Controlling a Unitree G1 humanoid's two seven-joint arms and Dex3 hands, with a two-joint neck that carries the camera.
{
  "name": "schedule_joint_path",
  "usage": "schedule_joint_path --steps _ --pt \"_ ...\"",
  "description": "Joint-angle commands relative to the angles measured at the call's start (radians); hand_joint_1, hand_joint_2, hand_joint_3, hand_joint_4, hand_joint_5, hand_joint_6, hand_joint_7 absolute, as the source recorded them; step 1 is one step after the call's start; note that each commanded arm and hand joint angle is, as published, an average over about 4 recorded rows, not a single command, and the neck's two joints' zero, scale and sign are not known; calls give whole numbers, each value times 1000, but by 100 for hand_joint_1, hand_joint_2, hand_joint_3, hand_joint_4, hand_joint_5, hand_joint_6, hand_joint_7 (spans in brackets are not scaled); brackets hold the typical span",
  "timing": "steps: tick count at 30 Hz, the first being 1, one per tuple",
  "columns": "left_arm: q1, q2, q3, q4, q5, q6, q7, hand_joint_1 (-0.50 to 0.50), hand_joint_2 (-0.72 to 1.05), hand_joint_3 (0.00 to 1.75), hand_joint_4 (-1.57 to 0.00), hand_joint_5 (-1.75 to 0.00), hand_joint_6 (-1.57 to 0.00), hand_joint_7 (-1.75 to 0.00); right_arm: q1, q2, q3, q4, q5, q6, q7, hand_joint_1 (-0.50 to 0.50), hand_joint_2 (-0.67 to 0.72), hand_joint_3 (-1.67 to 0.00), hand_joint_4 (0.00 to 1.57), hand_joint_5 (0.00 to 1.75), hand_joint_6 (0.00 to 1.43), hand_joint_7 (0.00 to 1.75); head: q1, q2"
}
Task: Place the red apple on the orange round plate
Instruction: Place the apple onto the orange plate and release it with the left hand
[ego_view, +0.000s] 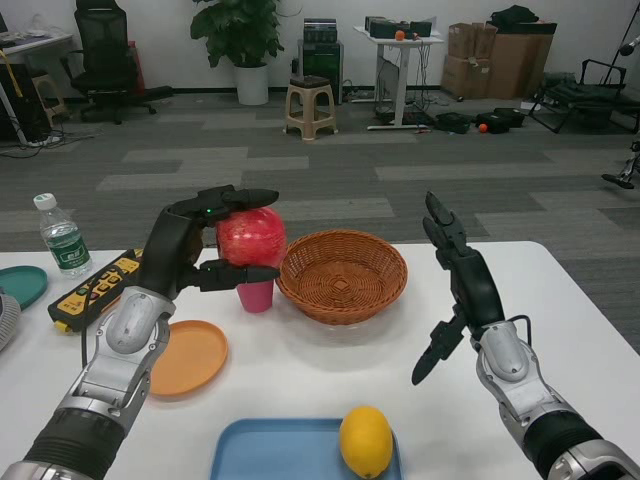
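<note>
Left hand grips the red apple, fingers over the top and underneath it, held up off the counter above the pink cup and just beside the wicker basket. Orange round plate lies nearer the robot, lower left of the apple and partly hidden by the left forearm, so judging by that the carry is not finished.

Right hand is empty, fingers spread, raised over the right side of the counter, well apart from everything.

Risks from here:
- apple is round and smooth-looking; the hold looks like top-and-bottom contact only, so it could slip out on a quick swing back
- lowering straight down hits the cup (it would tip easily)
- forearm covers the plate's left edge; a misjudged release puts the apple on the rim and it rolls off
- plate looks shallow, so a drop from height likely rolls toward the yellow power strip or blue tray with the lemon
</note>
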Motion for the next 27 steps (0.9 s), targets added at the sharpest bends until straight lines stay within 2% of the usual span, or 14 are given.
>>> schedule_joint_path --steps 1,8,11,16,19,23,27 --pt "11 5 3 -4 -9 -10 11 -50 105 9 -142 -175 -107 -35 7 8 -1 -10 2 -1 -5 -38 72 0 0 0 0 2 -11 -3" --pt "14 11 7 -4 -10 -10 11 -50 105 9 -142 -175 -107 -35 6 14 -3 -4 1 -2 -5 -38 72 0 0 0 0 3 -3 -10" --pt "33 21 10 -5 -14 -8 11 -50 105 9 -142 -175 -107 -35 6 15 -5 6 1 -2 -5 -38 72 0 0 0 0 2 4 -16" --pt "86 26 43 -12 -22 -3 11 -50 105 9 -142 -175 -107 -35 4 16 -7 19 1 -1 -5 -38 72 0 0 0 0 3 4 -21" --pt "132 26 81 -19 -27 -2 14 -50 105 9 -142 -175 -107 -35 -2 15 -8 29 1 -1 -5 -38 68 0 0 0 0 0 7 -28" --pt "173 25 122 -20 -25 -2 17 -50 105 9 -142 -175 -107 -35 -5 15 -8 36 1 -1 -5 -38 72 0 0 0 0 5 14 -34" --pt "205 21 175 18 -24 -4 17 -50 105 9 -139 -175 -107 -35 -5 12 -8 40 2 -1 -5 -38 72 0 0 0 0 2 19 -37"
